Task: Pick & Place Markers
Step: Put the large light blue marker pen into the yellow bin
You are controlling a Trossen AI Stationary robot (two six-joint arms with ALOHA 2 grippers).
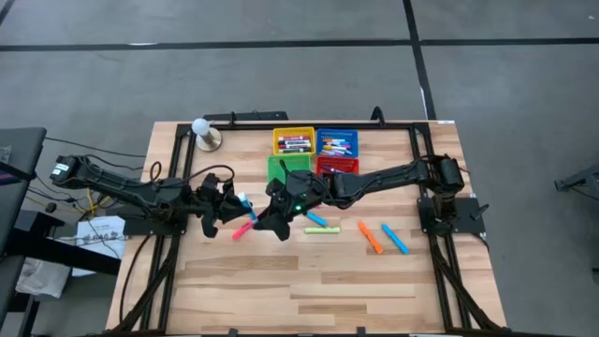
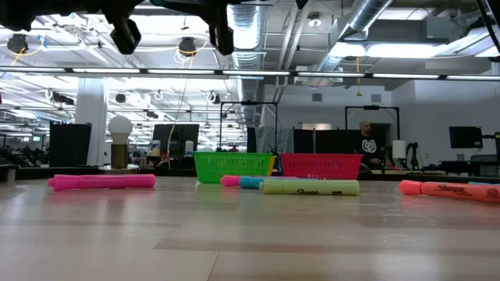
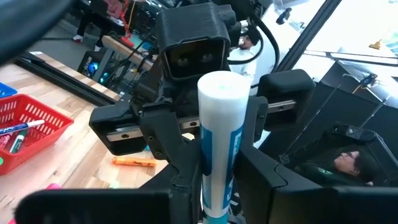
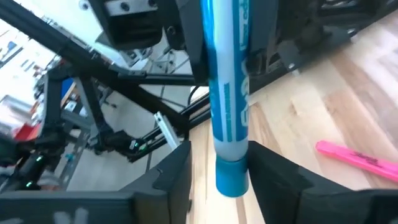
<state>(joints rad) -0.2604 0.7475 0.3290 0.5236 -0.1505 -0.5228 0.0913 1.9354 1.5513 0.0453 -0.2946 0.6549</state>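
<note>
Blue marker between both grippers' fingers, ends visible

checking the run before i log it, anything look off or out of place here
Nothing is spilled or damaged. One oddity: a blue marker hangs in mid-air over the table, between both grippers. The left gripper is shut on it while the right gripper flanks its other end, apparently a handover. Loose markers lie on the wood.

Four mesh baskets sit grouped at the far edge of the wooden table — a white-bulbed lamp stands just beside them.
</note>
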